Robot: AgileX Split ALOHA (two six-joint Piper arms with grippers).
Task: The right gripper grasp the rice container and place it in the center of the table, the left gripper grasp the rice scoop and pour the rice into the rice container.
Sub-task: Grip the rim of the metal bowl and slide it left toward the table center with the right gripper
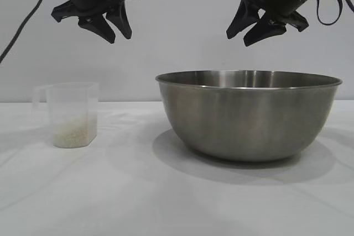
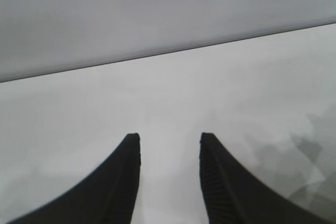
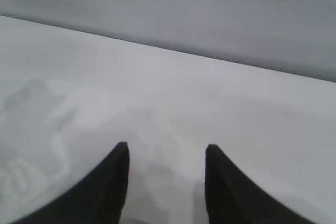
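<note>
The rice container [image 1: 249,115], a large steel bowl, stands on the white table [image 1: 110,192] at centre right. The rice scoop [image 1: 72,114], a clear plastic cup with its loop handle to the left, stands at the left with rice [image 1: 72,134] in its bottom. My left gripper [image 1: 118,37] hangs open and empty high above the scoop, a little to its right; in the left wrist view [image 2: 169,137] it shows only bare table. My right gripper [image 1: 239,38] hangs open and empty high above the bowl; in the right wrist view [image 3: 166,148] it shows only bare table.
A plain grey wall [image 1: 182,37] stands behind the table. Black cables [image 1: 25,23] hang from both arms.
</note>
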